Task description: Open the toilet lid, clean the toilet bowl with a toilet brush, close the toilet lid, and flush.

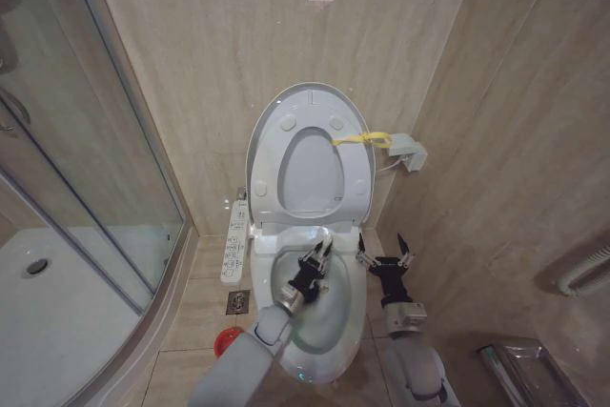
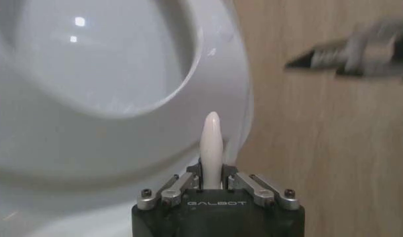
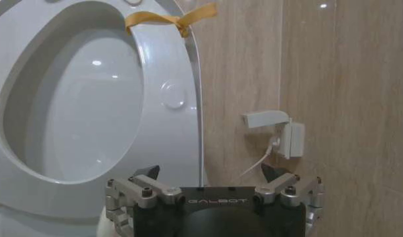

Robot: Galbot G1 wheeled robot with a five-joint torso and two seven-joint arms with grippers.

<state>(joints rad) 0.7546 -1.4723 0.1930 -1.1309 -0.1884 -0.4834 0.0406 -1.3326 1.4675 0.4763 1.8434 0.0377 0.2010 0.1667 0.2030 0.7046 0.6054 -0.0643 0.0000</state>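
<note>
The toilet lid stands raised against the wall with the ring seat folded up in front of it. A yellow strap is tied at its edge, and the lid rises just ahead of my right wrist. My left gripper hangs over the toilet bowl, shut on the slim white handle of the toilet brush. The brush head is hidden. My left gripper has the handle pointing out between its fingers. My right gripper is open beside the bowl's right rim. Nothing sits between the fingers of this right gripper.
A round red holder sits on the floor left of the toilet, near a floor drain. The button panel juts from the bowl's left side. The shower tray and glass door are at left, a wall box and rack at right.
</note>
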